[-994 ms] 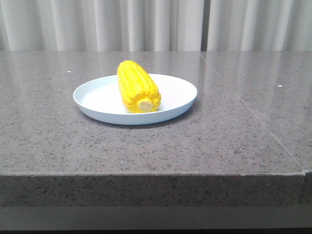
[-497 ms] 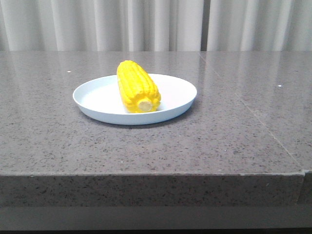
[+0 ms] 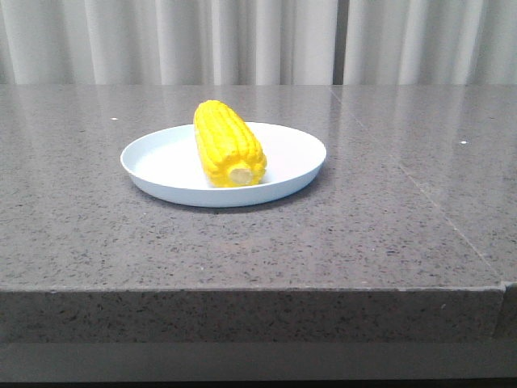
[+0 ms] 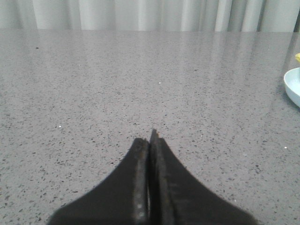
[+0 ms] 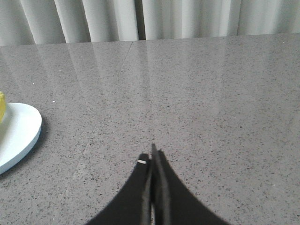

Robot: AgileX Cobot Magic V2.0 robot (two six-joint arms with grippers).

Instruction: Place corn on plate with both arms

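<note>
A: Where is your corn (image 3: 229,145)?

B: It lies on its side across the middle of the plate (image 3: 153,170), cream stub toward you, tip pointing away. Lying lengthwise in the shallow dish, it looks settled, and the low rim should stop any roll

A: And the plate?

B: On the stone table (image 3: 388,226), a bit left of centre, well back from the front edge

A: So the task looks finished to you?

B: You can judge it so; the corn is wholly inside the rim and nothing touches it

A: Your pincers?

B: The left gripper (image 4: 150,137) has its fingers pressed together on nothing, well above bare table, with the plate off to its side at the picture's edge. The right gripper (image 5: 153,153) is closed and empty too, the plate well apart on its other side

A: Neither near the corn?

B: No, both sit clear, flanking it
</note>
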